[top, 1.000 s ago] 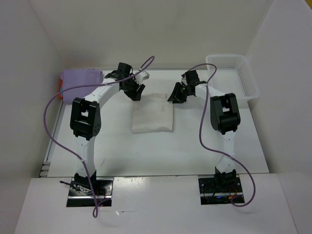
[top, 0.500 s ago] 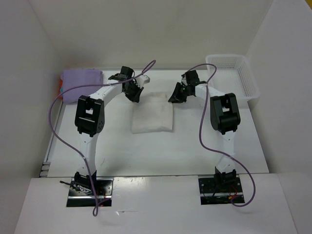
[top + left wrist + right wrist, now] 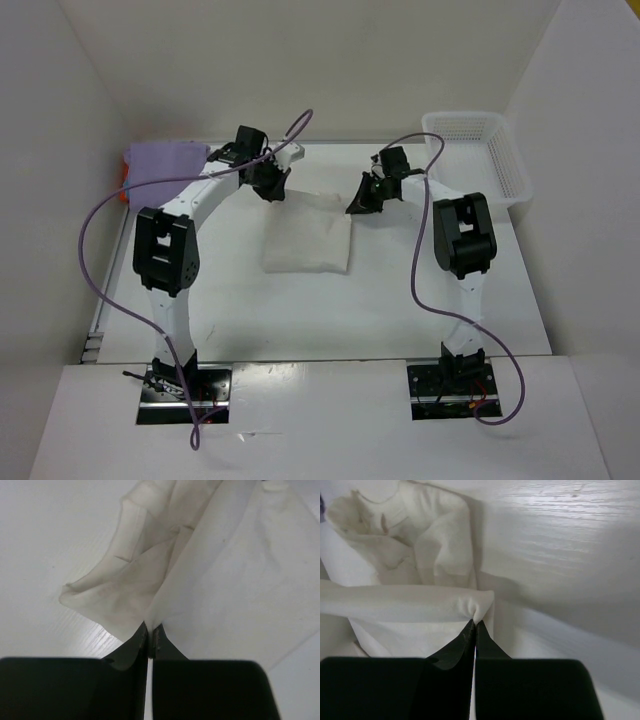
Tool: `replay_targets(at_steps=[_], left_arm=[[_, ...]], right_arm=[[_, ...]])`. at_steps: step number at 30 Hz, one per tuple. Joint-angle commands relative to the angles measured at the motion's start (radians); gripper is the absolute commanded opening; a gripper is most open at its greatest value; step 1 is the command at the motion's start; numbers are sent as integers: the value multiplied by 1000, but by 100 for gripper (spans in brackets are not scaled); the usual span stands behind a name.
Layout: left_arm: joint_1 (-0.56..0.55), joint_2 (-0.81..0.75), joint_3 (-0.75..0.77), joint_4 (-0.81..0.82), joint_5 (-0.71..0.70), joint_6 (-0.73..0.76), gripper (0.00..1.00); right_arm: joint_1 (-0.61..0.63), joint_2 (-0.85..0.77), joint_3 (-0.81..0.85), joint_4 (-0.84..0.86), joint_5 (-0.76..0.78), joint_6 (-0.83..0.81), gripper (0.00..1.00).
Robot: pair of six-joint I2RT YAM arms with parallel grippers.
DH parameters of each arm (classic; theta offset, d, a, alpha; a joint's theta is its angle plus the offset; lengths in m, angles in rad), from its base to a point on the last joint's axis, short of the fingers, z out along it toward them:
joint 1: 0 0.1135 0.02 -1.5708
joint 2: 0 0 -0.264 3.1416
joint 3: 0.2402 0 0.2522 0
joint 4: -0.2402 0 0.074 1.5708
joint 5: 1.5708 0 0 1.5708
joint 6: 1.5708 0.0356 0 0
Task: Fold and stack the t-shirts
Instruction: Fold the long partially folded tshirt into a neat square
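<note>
Closed since a second ago, the left gripper (image 3: pixel 150 632) and right gripper (image 3: pixel 474 625) are clamped on the far corners of the off-white t-shirt (image 3: pixel 308 243) at mid-table. The mesh basket (image 3: pixel 465 116) is placed far right.

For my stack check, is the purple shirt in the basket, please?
No, the purple shirt lies far left; the basket stands far right.

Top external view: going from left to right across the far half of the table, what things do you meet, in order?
Lavender t-shirt → left gripper → off-white t-shirt → right gripper → white basket.
</note>
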Motion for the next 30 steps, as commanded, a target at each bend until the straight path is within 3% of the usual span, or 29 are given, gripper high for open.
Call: replay_targets(at_steps=[1, 10, 16, 30], left_arm=[[3, -135, -12, -10, 2, 4, 0], [3, -233, -90, -42, -92, 15, 0], [3, -224, -153, 80, -259, -16, 0], [21, 55, 35, 137, -403, -76, 5]], right_arm=[[27, -119, -14, 40, -10, -25, 0], [79, -175, 0, 40, -55, -25, 0], [97, -88, 95, 6, -55, -16, 0], [97, 124, 308, -53, 21, 17, 0]])
